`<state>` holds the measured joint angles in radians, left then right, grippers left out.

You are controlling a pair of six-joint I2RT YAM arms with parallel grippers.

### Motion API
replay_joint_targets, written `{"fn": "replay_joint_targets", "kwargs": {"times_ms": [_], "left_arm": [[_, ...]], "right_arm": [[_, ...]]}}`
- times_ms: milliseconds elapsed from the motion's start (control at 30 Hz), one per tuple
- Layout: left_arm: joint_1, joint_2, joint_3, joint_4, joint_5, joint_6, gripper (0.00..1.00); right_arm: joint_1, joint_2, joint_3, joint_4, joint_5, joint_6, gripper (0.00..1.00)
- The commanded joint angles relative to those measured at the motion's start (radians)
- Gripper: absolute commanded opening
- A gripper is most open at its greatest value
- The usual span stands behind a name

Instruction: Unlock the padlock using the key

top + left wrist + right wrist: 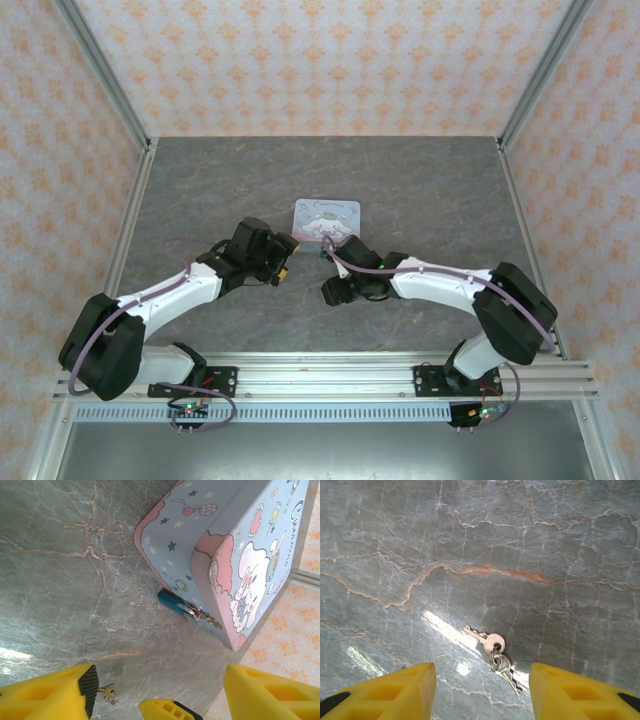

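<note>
The padlock (pixel 171 602), dark teal with a silvery shackle, hangs at the clasp of the pale blue cartoon tin (pixel 240 545) and rests on the tabletop. The key (pixel 487 640) lies flat on the stone surface, joined by a small ring to a second key. My right gripper (pixel 482 682) hovers open just short of the keys, with nothing between its yellow fingers. My left gripper (pixel 160 680) is also open and empty; the key (pixel 109 692) lies well below it, on the tabletop. In the top view both grippers, left (pixel 284 268) and right (pixel 329 292), sit just in front of the tin (pixel 327 218).
The grey marbled tabletop (pixel 420 190) stretches bare behind and beside the tin. Metal posts and patterned walls enclose the table on three sides. One yellow finger (pixel 162 709) of the right gripper pokes into the left wrist view between the left gripper's fingers.
</note>
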<state>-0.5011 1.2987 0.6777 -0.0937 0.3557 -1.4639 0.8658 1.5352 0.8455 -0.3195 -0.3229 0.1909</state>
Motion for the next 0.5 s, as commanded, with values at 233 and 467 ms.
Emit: {"fn": "replay_joint_targets", "kwargs": {"times_ms": [233,467], "left_arm": [[0.012,0.004,-0.006,-0.014,-0.012,0.019,0.68],[0.016,0.006,-0.01,-0.008,-0.007,0.019,0.68]], "right_arm": [[0.073,0.147,0.079,-0.107,0.156,-0.077,0.5],[0.073,0.211,0.078,-0.094,0.184,-0.076,0.37]]}}
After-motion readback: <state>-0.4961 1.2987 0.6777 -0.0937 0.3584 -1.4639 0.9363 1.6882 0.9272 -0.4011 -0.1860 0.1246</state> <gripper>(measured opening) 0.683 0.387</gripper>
